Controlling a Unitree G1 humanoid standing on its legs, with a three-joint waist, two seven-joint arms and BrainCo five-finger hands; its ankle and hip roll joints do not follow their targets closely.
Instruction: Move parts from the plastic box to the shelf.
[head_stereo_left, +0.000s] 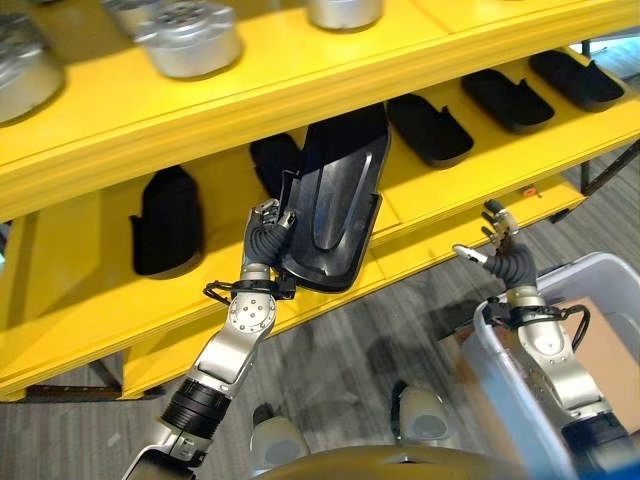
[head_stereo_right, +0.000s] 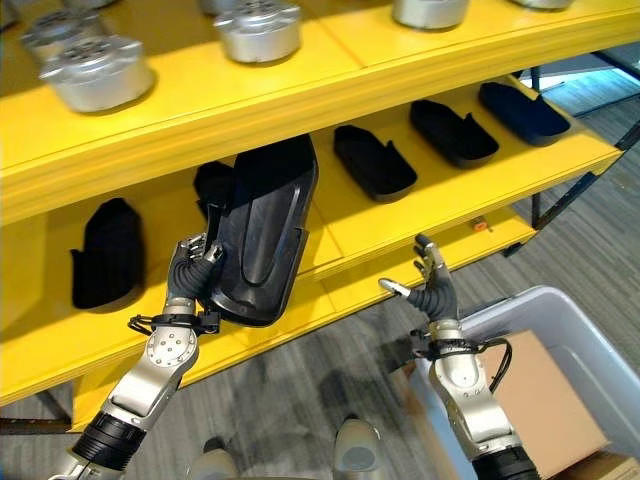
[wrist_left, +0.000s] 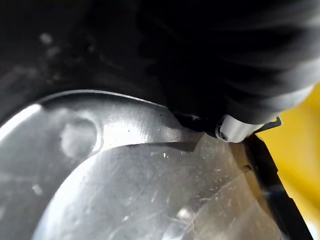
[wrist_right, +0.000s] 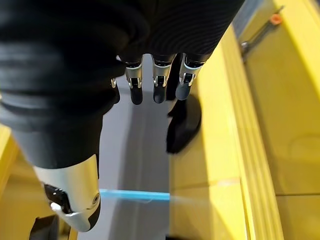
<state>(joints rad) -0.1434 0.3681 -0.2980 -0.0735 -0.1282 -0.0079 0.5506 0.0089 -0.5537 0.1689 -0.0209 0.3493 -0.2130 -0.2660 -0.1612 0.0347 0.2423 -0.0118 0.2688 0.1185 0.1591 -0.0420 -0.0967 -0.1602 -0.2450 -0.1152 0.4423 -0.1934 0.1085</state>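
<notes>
My left hand (head_stereo_left: 264, 236) is shut on the left edge of a large glossy black plastic part (head_stereo_left: 336, 210), holding it upright in front of the yellow shelf's lower level (head_stereo_left: 450, 215). Seen from the left wrist, the part's shiny surface (wrist_left: 125, 175) lies right against the hand's dark cover (wrist_left: 225, 50). My right hand (head_stereo_right: 433, 287) is open, its fingers (wrist_right: 155, 85) straight and holding nothing. It hovers by the shelf's front edge, above the far corner of the grey plastic box (head_stereo_left: 600, 265).
Several black parts (head_stereo_left: 168, 225) (head_stereo_left: 430, 130) (head_stereo_left: 507, 100) lie in a row on the lower shelf level. Silver round metal parts (head_stereo_left: 190, 40) stand on the upper level. Brown cardboard (head_stereo_left: 600, 360) lies inside the box. Grey floor runs below the shelf.
</notes>
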